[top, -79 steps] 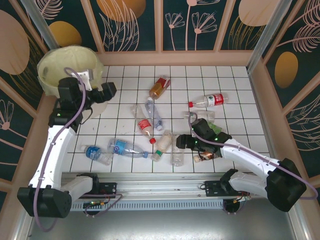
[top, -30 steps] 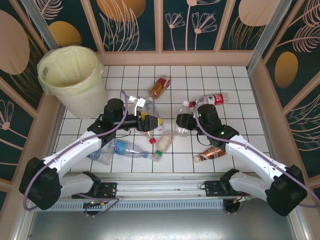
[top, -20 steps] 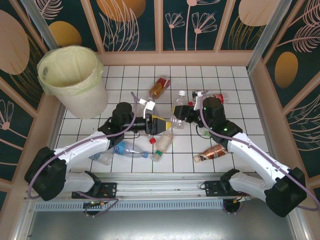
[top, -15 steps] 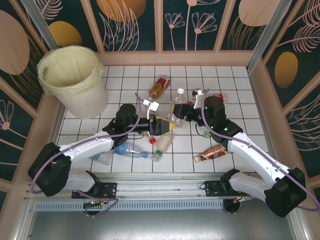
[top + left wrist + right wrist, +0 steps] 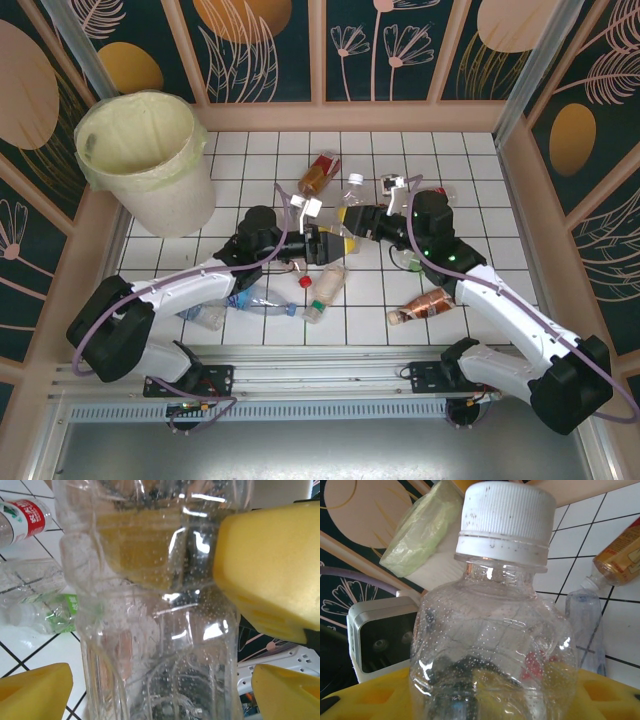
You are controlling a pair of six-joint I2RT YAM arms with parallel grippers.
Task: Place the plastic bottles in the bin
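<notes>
A clear plastic bottle with a white cap (image 5: 346,203) is held upright above the tiles, and my right gripper (image 5: 352,224) is shut on its middle. The same bottle (image 5: 495,630) stands over that gripper's yellow pads (image 5: 370,700). My left gripper (image 5: 324,245) has come in from the left. Its jaws are open on either side of the bottle (image 5: 160,630), with a gap at each yellow pad (image 5: 35,690). The cream-yellow bin (image 5: 140,150) stands at the far left corner. Several other bottles lie on the tiles, among them an amber one (image 5: 318,173) and a crushed amber one (image 5: 428,303).
More bottles lie below the left arm: a blue-labelled one (image 5: 247,295), a clear one (image 5: 205,315) and a green-capped one (image 5: 325,288). A red-labelled bottle (image 5: 27,517) lies behind the held one. Wooden walls enclose the tiled floor (image 5: 470,170).
My left gripper has slid right to reach around the bottle. My right gripper has carried the bottle up and left to meet it.
</notes>
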